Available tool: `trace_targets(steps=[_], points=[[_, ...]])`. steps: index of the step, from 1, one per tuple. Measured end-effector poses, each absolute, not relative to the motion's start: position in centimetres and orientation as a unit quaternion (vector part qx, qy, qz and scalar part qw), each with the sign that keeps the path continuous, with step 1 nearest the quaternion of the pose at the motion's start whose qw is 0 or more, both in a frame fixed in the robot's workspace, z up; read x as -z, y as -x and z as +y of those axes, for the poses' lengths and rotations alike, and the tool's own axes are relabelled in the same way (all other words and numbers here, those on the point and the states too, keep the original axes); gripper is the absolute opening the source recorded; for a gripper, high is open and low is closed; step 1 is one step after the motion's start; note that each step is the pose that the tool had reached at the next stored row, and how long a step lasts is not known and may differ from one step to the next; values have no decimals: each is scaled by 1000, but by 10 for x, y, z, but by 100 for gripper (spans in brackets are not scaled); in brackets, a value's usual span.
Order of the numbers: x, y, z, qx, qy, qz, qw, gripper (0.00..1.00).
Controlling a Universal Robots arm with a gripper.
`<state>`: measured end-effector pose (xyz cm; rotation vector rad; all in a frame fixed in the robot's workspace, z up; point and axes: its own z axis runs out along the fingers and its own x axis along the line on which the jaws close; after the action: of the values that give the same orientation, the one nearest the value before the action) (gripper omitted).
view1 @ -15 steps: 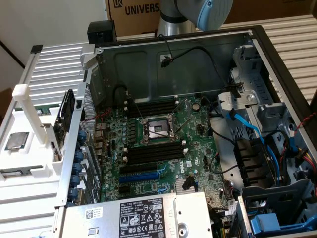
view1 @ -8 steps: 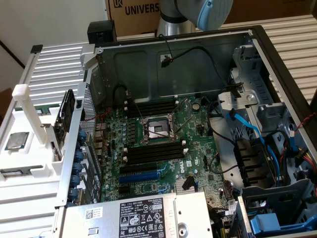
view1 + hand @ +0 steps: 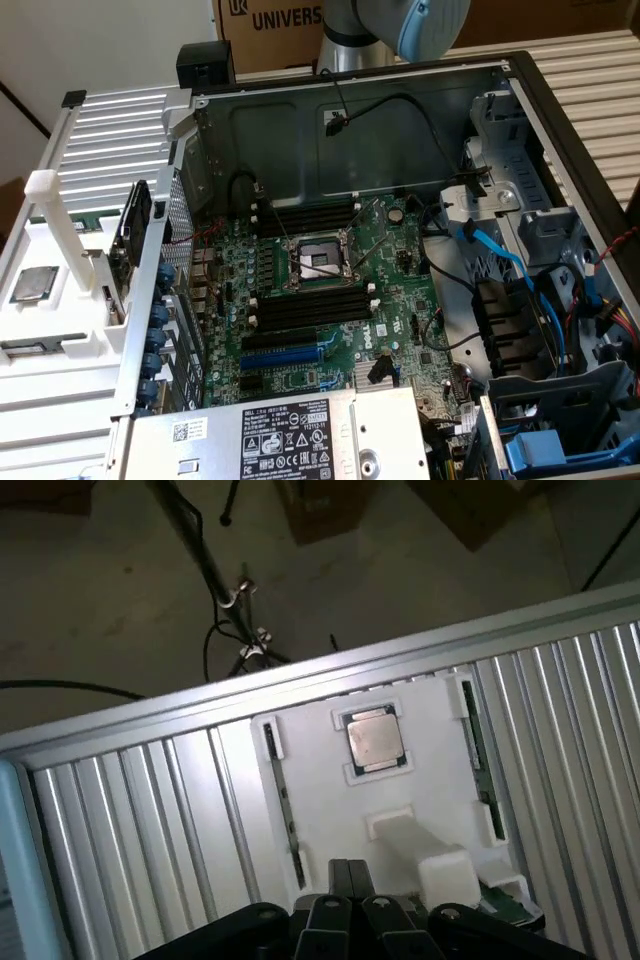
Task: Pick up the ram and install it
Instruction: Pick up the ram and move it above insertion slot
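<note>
Two ram sticks stand on edge in the white holder (image 3: 330, 780), one (image 3: 283, 800) on each side (image 3: 480, 760) of a silver processor chip (image 3: 372, 742). My gripper (image 3: 348, 870) hovers above the holder near its white post (image 3: 425, 855), shut with nothing between its black fingers and clear of both sticks. In the exterior view the holder (image 3: 60, 310) lies on the ribbed metal table to the left of the open computer case. The motherboard's black memory slots (image 3: 305, 215) run above and below (image 3: 305, 305) the processor socket (image 3: 318, 262).
The case wall (image 3: 150, 290) rises between holder and motherboard. A green board (image 3: 133, 225) stands by that wall. A blue expansion slot (image 3: 285, 355), the power supply (image 3: 280, 435), black and blue cables (image 3: 510, 265) and drive bays (image 3: 560, 220) fill the case. The arm's joint (image 3: 420, 25) hangs over the case's back.
</note>
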<state>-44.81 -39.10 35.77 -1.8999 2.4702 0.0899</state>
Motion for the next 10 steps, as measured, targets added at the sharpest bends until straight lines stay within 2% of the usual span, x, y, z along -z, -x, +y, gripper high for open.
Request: trace_targets(steps=[10], points=[[-341,462,-392,-22,632,774,21,11]])
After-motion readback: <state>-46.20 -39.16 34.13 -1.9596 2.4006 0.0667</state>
